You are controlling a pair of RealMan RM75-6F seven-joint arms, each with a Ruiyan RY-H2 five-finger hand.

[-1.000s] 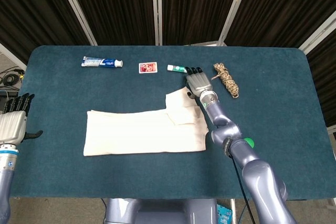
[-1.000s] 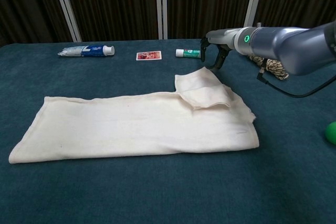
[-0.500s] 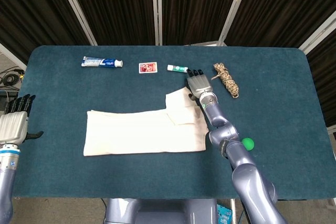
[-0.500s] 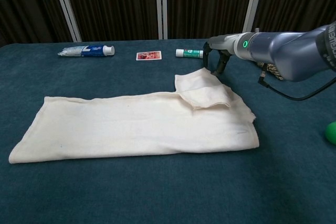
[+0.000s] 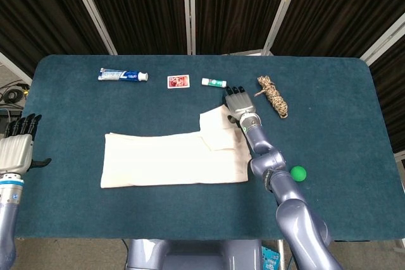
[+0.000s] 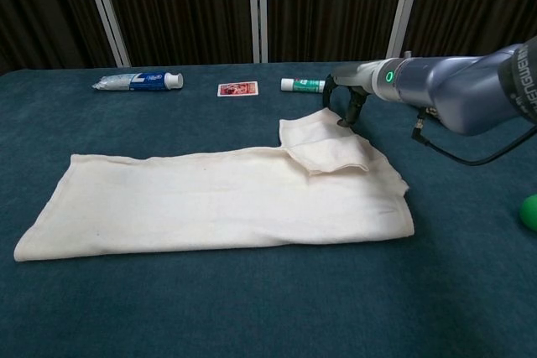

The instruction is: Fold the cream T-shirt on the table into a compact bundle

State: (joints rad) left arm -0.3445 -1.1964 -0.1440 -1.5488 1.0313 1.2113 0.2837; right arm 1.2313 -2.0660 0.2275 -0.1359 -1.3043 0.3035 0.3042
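Note:
The cream T-shirt (image 5: 171, 159) lies flat as a long folded strip across the middle of the table, with one sleeve flap (image 5: 218, 128) folded up at its right end. In the chest view the shirt (image 6: 210, 199) stretches from lower left to right. My right hand (image 5: 238, 100) hovers at the far right corner of that flap, back up, fingers spread and holding nothing. In the chest view its fingertips (image 6: 343, 116) point down just beside the sleeve edge. My left hand (image 5: 18, 147) hangs off the table's left edge, fingers straight, empty.
Along the far edge lie a toothpaste tube (image 5: 123, 75), a small picture card (image 5: 178, 81), a little green-and-white tube (image 5: 214, 82) and a rope bundle (image 5: 273, 95). A green ball (image 5: 297, 172) sits right of my right forearm.
My right hand has slid a little nearer and lower toward the sleeve flap, and its arm has swung left, uncovering the green ball. Shirt and left hand are unchanged.

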